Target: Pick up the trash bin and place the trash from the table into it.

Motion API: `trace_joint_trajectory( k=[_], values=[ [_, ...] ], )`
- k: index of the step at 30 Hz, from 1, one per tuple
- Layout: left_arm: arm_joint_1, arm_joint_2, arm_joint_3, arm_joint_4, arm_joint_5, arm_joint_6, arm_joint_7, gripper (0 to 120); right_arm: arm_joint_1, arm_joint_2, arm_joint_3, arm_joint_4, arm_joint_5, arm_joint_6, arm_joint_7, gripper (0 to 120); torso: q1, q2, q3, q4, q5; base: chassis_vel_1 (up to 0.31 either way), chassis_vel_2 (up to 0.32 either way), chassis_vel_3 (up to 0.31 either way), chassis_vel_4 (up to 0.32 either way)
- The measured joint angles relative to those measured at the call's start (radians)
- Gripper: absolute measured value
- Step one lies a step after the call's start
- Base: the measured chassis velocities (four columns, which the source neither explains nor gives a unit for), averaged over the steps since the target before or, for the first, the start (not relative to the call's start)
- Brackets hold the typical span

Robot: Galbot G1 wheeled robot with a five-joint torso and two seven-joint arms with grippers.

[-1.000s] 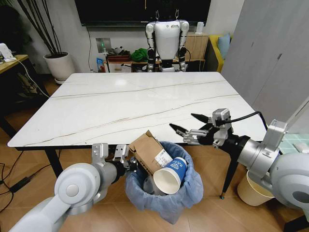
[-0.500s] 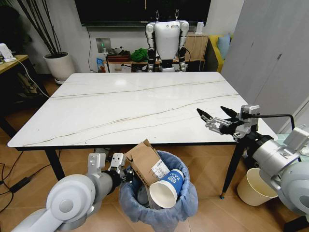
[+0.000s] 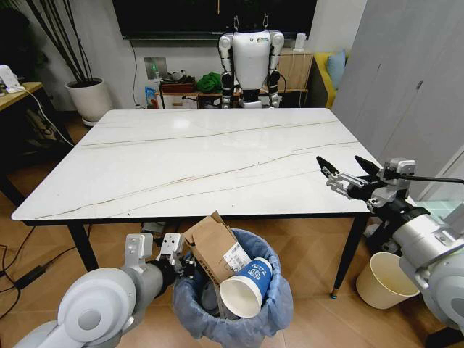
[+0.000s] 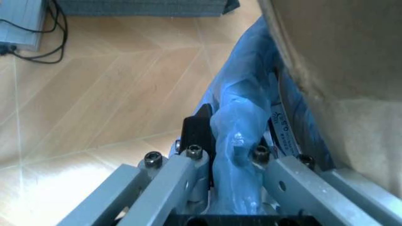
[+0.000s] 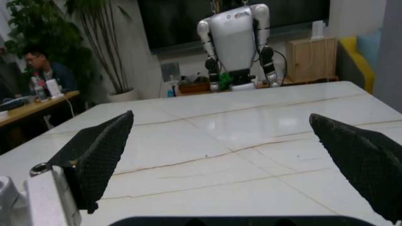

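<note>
Two items of trash, a flat brown cardboard box and a blue white-rimmed paper cup, are seen jutting from the trash bin, which is held below the near edge of the tabletop by the left gripper; in the left wrist view the jaws of that gripper are pressed together on the rim of the bin and a fold of its light blue bag. Over the past second the right gripper has been drawn back from above the bin towards the right-hand near corner of the marble-look surface, where it is now held with its fingers spread and nothing between them, as is confirmed by the right wrist view, in which the two dark fingertips are seen wide apart over bare marble. The bin has also been carried slightly lower and towards the robot's left in that time. No litter is left visible on the tabletop, so the clearing is judged to be all but finished, with the bin perhaps only left to be set down. A white humanoid robot is seen standing idle beyond the far edge
</note>
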Motion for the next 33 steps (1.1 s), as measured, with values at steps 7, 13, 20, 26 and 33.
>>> trace_joint_trajectory(
  k=[7, 13, 20, 26, 33],
  values=[
    [0.068, -0.007, -0.014, -0.012, 0.041, 0.0, 0.01, 3, -0.036, 0.092, 0.004, 0.0, -0.076, -0.008, -0.013, 100, 0.0, 0.0, 0.0, 0.0003, -0.0002, 0.0, 0.0, 0.0, 0.0],
    [0.106, -0.022, -0.036, -0.028, 0.062, 0.0, 0.019, 3, -0.091, 0.19, 0.004, 0.0, -0.198, 0.009, -0.023, 100, 0.0, 0.0, 0.0, 0.0001, -0.0003, 0.0, 0.0, 0.0, 0.0],
    [0.159, -0.038, -0.074, -0.044, 0.11, 0.0, 0.04, 3, -0.17, 0.271, -0.012, 0.0, -0.374, 0.088, -0.092, 100, 0.0, 0.0, 0.0, 0.0003, -0.0003, 0.0, 0.0, 0.0, 0.0],
    [0.171, -0.043, -0.104, -0.052, 0.112, 0.0, 0.045, 3, -0.221, 0.309, -0.056, 0.0, -0.431, 0.123, -0.107, 100, 0.0, 0.0, 0.0, 0.0002, -0.0003, 0.0, 0.0, 0.0, 0.0],
    [0.167, -0.042, -0.1, -0.053, 0.109, 0.0, 0.045, 3, -0.226, 0.311, -0.073, 0.0, -0.45, 0.141, -0.118, 100, 0.0, 0.0, 0.0, 0.0003, -0.0003, 0.0, 0.0, 0.0, 0.0]
  ],
)
